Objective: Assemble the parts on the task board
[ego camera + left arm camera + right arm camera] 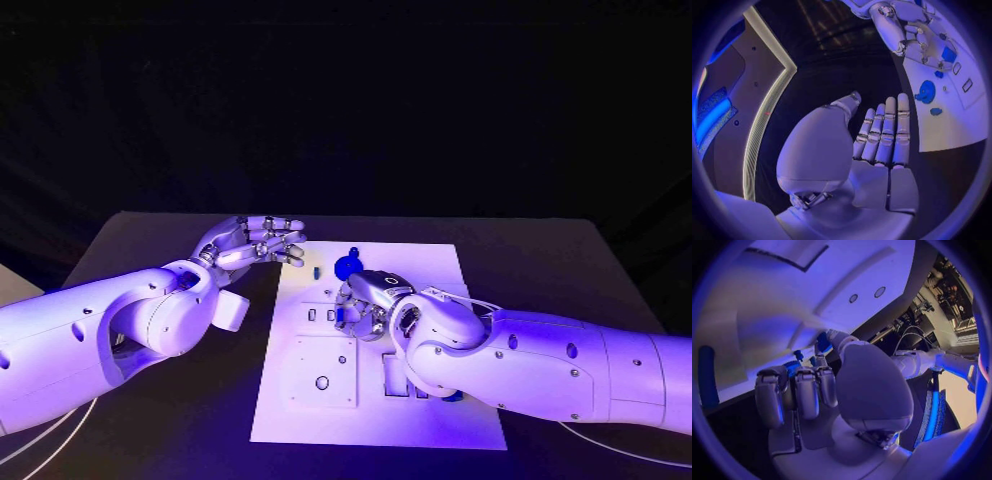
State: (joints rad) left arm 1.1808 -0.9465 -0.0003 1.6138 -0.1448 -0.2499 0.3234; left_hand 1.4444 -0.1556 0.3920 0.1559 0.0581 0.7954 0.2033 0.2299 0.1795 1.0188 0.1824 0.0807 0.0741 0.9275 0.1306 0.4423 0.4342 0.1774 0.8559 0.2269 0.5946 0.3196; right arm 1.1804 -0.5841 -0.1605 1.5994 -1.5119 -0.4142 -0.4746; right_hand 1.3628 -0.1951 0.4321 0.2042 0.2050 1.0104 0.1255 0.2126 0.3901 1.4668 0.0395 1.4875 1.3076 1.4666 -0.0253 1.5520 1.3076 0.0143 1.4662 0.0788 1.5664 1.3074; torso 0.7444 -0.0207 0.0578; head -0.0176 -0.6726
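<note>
Fingers [807, 390] of right hand [372, 300] pinch blue part [822, 341] over task board [433, 420] — left hand [257, 242] fingers spread, holding nothing.

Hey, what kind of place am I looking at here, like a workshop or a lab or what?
Probably a robotics lab or demo booth: a white task board with blue parts lies on a black table, against a dark backdrop.

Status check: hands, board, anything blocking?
Left hand open, off the white task board. Right hand above the board, pinching a small blue part. Round blue part beside it; no obstruction seen.
</note>
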